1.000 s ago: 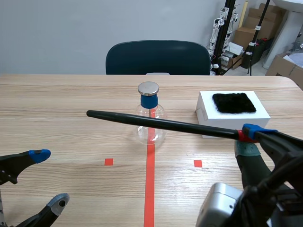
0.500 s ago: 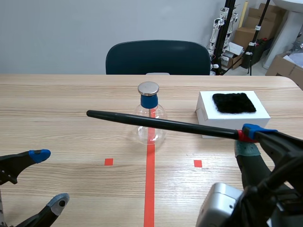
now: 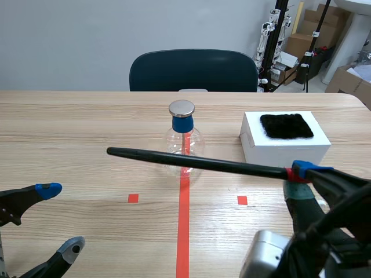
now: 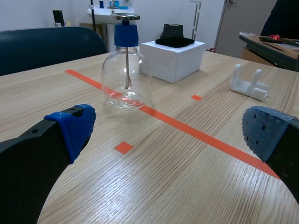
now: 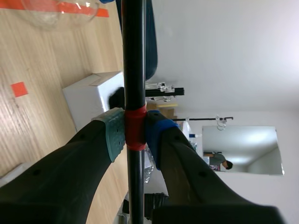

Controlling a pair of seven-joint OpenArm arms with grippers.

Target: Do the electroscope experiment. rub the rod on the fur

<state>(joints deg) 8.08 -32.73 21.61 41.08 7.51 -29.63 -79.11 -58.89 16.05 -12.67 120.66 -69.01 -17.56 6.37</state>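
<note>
Rod (image 3: 200, 163): long, thin, black, with a red band near one end. It is held off the table (image 3: 87, 127), lying almost level, and its free end reaches past the middle red tape line toward your left side.

- Handling, as a judgement: it looks stiff and light, with a smooth skin that may turn or slide between soft pads. Take hold at the red band, as now, and leave the long bare length free for rubbing. So much overhang makes the tip swing widely on small wrist moves.
- Right pincer (image 3: 301, 178): closed on the rod at the red band, one pad on each side.
- Fur (image 3: 286, 125): a flat black patch on top of a white box (image 3: 261, 152), beyond the right pincer and apart from the rod. It should give softly under pressure.
- Electroscope (image 3: 183, 124): a clear glass flask with a blue collar and a metal disc on top, standing on the tape line. The rod crosses in front of it. Treat the glass as fragile.
- Left pincer (image 3: 58, 219): fingers wide apart, holding nothing, low at your left.
- White bracket (image 4: 250, 84): on the table, off to the side.
- Chair (image 3: 193, 69): dark, behind the table's far edge.
</note>
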